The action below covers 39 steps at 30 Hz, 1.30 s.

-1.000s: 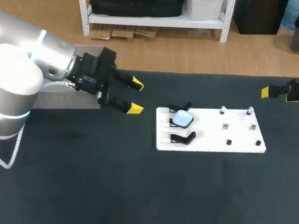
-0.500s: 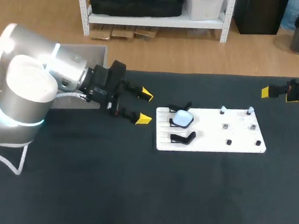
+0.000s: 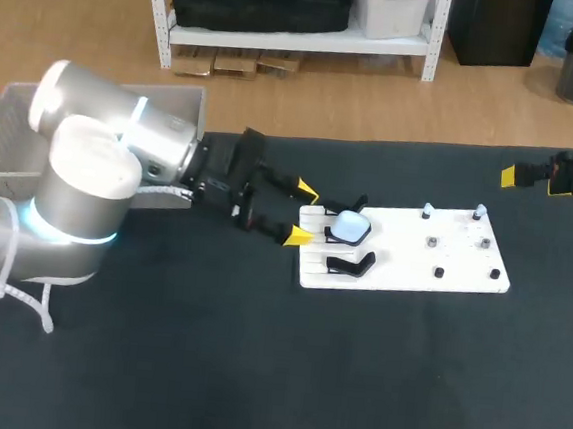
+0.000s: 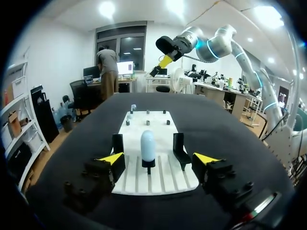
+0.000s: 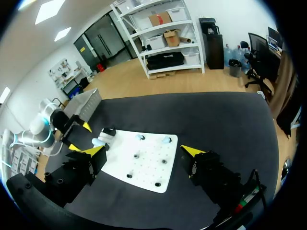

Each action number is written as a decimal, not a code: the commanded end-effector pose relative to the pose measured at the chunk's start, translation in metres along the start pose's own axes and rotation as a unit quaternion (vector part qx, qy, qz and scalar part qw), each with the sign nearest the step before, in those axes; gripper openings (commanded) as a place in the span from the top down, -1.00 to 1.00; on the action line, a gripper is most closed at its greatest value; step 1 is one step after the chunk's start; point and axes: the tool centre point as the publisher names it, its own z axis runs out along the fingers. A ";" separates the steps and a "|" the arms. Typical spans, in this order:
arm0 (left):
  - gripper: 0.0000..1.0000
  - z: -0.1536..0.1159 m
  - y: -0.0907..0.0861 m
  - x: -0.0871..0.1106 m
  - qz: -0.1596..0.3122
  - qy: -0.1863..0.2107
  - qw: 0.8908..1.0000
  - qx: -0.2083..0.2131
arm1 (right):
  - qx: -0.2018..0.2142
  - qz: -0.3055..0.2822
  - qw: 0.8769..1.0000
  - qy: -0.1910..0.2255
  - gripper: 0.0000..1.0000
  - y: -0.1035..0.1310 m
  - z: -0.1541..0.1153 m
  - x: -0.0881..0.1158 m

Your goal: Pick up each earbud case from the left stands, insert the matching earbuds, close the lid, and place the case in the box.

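At the table's left edge sits the grey box (image 3: 9, 120). The left arm comes in beside it. The left gripper (image 3: 301, 213) hangs with its fingers spread wide and nothing between them, its yellow tips at the left end of the white board (image 3: 403, 263). Just ahead of the tips, the pale blue earbud case (image 3: 350, 226) rests on its stand, flanked by two empty black stands (image 3: 350, 264). Small pegs (image 3: 431, 241) dot the board's right half. At the far right, the right gripper (image 5: 143, 150) is likewise spread and holds nothing, clear of the board.
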 end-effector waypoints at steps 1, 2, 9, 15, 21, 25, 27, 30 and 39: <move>-0.69 0.012 0.010 0.003 0.003 -0.002 1.000 0.014 | -0.001 0.000 1.000 0.001 -1.00 -0.001 0.000 0.000; -0.55 0.014 0.010 0.003 0.004 -0.002 1.000 0.014 | -0.001 0.000 1.000 0.001 -1.00 -0.001 0.000 0.000; 0.03 0.023 0.011 0.004 0.012 0.004 1.000 0.024 | -0.001 0.000 1.000 0.001 -1.00 -0.001 0.000 0.000; 0.04 0.029 0.009 0.005 0.017 0.011 0.999 0.030 | -0.001 0.000 1.000 0.001 -1.00 -0.001 0.000 0.000; 0.05 0.034 0.012 0.007 0.020 0.016 0.999 0.031 | -0.001 0.000 1.000 0.001 -1.00 -0.001 0.000 0.000; 0.09 0.036 0.015 0.007 0.019 0.018 0.999 0.030 | -0.001 0.000 1.000 0.001 -1.00 -0.001 0.000 0.000; 0.10 0.037 0.015 0.007 0.019 0.019 0.999 0.031 | -0.001 0.000 1.000 0.001 -1.00 -0.001 0.000 0.000; 0.11 0.040 0.015 0.006 0.019 0.019 0.999 0.034 | -0.001 0.000 1.000 0.001 -1.00 -0.001 0.000 0.000; 0.23 0.046 0.018 0.007 0.013 0.022 0.999 0.037 | -0.001 0.000 1.000 0.001 -1.00 -0.001 0.000 0.000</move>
